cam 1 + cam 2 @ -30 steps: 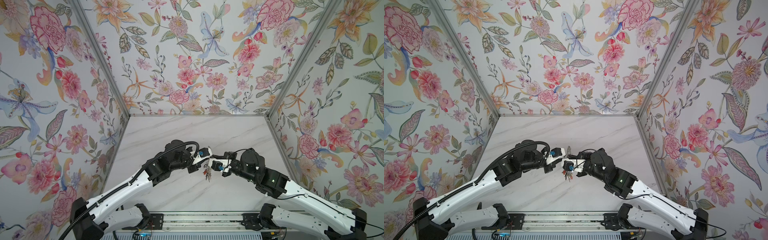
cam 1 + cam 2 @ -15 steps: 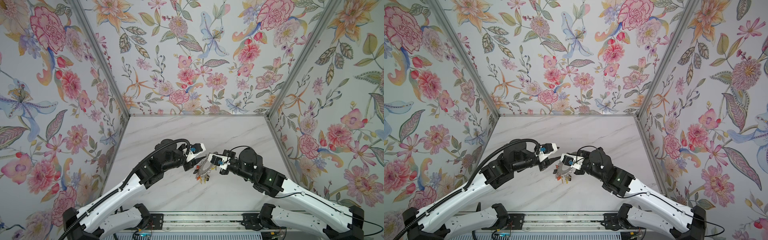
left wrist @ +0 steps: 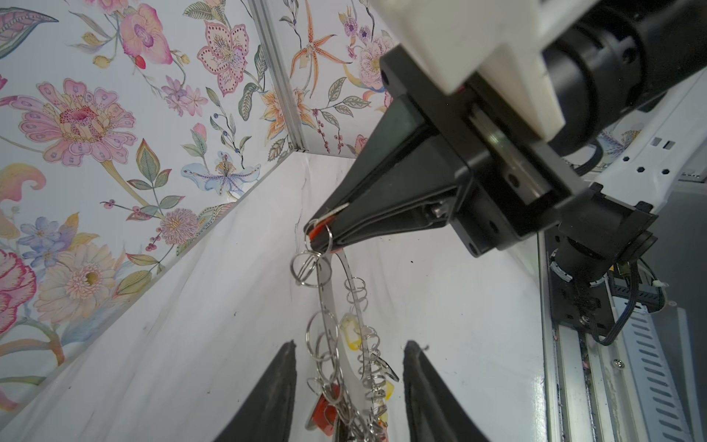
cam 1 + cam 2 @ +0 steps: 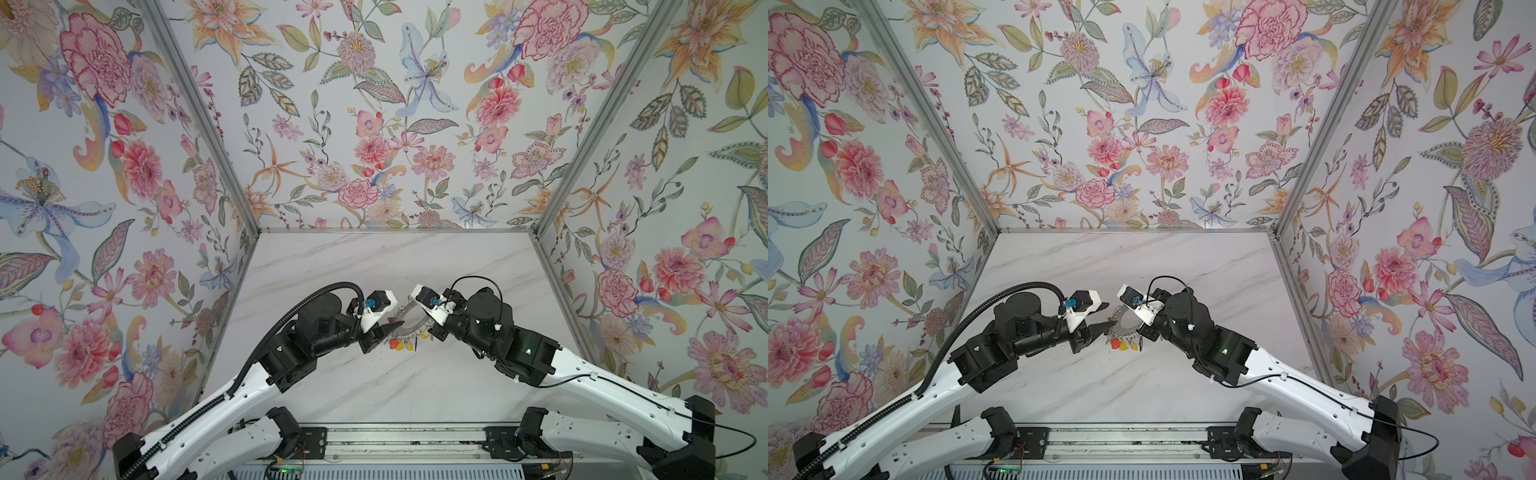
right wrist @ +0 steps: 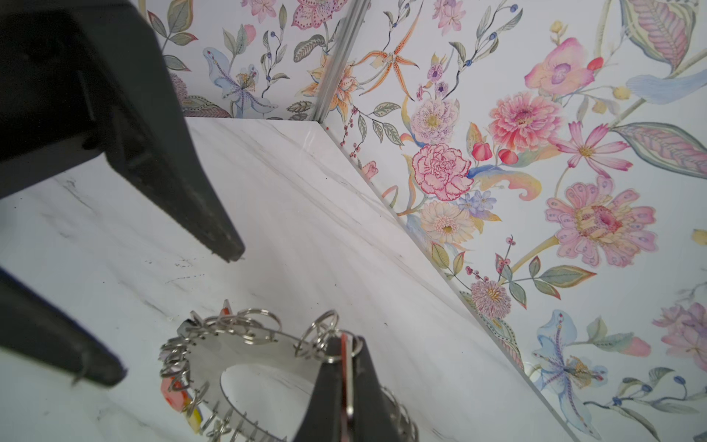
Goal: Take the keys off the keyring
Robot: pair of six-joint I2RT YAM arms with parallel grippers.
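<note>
Keyring over marble tabletop — floral walls

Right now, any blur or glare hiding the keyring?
In both top views: even light, no glare, sharp, but the keyring is tiny. Left wrist view: keys near the frame edge go soft. Right wrist view: keyring fairly sharp, no glare.

Both top views look down from high above the near edge, across the marble tabletop toward the floral back wall. Wrist cameras peer closely past the left gripper and right gripper, facing each other; all four views share the keyring.
</note>
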